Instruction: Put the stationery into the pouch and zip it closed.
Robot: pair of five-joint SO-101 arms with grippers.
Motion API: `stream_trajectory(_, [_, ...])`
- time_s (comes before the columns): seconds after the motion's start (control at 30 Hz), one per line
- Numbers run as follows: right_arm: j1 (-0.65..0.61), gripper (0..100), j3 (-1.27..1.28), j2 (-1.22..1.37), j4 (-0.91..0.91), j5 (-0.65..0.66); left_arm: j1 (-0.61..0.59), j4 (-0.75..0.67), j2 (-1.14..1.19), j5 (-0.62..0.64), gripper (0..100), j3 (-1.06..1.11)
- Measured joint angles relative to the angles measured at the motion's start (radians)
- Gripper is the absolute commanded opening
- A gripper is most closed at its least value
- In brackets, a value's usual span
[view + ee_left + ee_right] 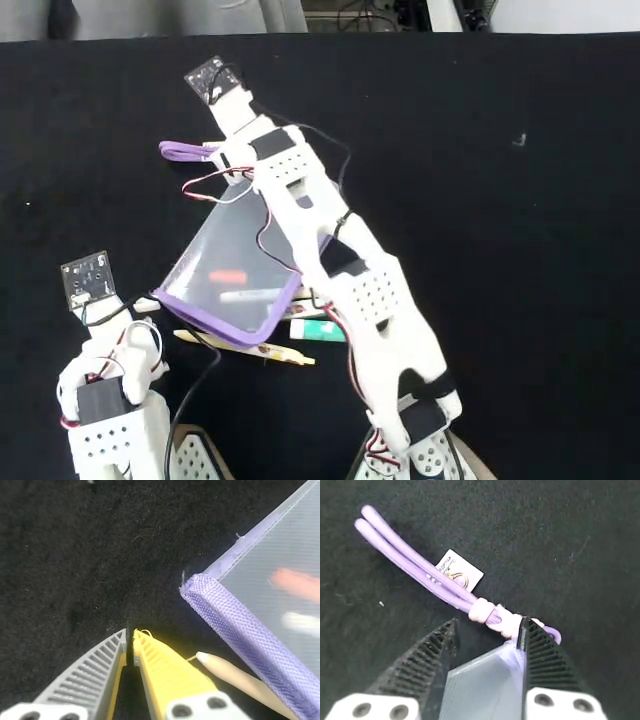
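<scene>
Pouch (pixel 235 270) (pixel 240 625) (pixel 480 685), clear w/ purple trim, lies flat on black table (pixel 500 200), approx. centre-left. Underneath, seen through it: orange item (pixel 227 277) (pixel 295 582) and white pen (pixel 250 296) (pixel 302 622).

Outside pouch: beige stick (pixel 250 347) (pixel 235 672) along its near edge; green/white item (pixel 318 328) just beside same edge, partly under an arm.

Right gripper (pixel 222 162) (pixel 487 627): at pouch's far corner, jaws apart, straddling corner next to purple strap (pixel 180 151) (pixel 405 560). Firm grip not evident.

Left gripper (pixel 150 304) (pixel 131 640): near pouch's near-left corner, jaws pressed together, nothing held, tip of stick just beside it.
</scene>
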Motion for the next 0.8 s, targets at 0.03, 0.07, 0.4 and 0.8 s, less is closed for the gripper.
stream_trajectory(0.03, [0.0, 19.4, -0.02, 0.009, 0.006, -0.002, 0.0, 0.0, 0.002, 0.0, 3, 0.0])
stream_trajectory(0.07, [0.0, 19.4, -0.046, 0.018, 0.023, -0.002, 0.0, 0.0, 0.003, 0.0, 3, 0.0])
stream_trajectory(0.4, [0.028, 19.4, -0.238, 0.103, 0.176, 0.0, 0.0, 0.0, 0.009, 0.0, 3, 0.0])
stream_trajectory(0.8, [0.051, 19.4, -0.496, 0.301, 0.153, -0.002, 0.0, 0.0, -0.002, 0.0, 3, 0.0])
